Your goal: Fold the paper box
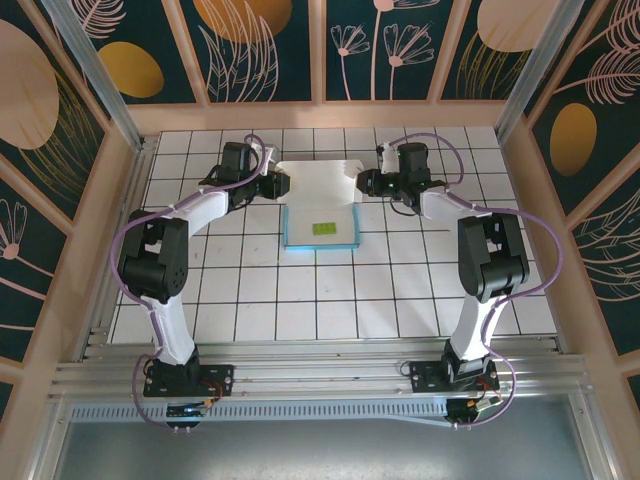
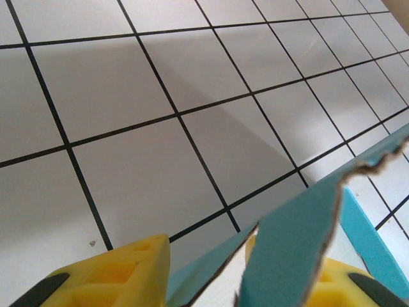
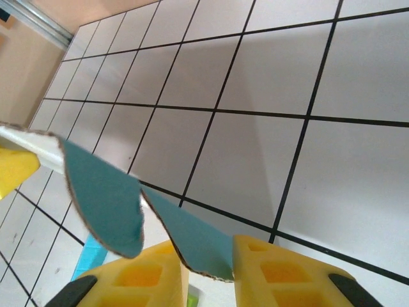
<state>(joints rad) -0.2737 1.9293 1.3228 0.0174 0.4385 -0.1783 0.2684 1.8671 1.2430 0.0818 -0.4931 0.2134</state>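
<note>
Tiled table (image 1: pixel 300 300): left gripper (image 1: pixel 283 186), right gripper (image 1: pixel 362 183) straddle paper box (image 1: pixel 318 190) flaps.

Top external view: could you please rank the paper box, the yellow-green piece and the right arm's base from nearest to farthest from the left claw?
1. paper box: flap between the left claw's fingers.
2. yellow-green piece: inside the box, centre.
3. right arm's base: bottom right.
</note>
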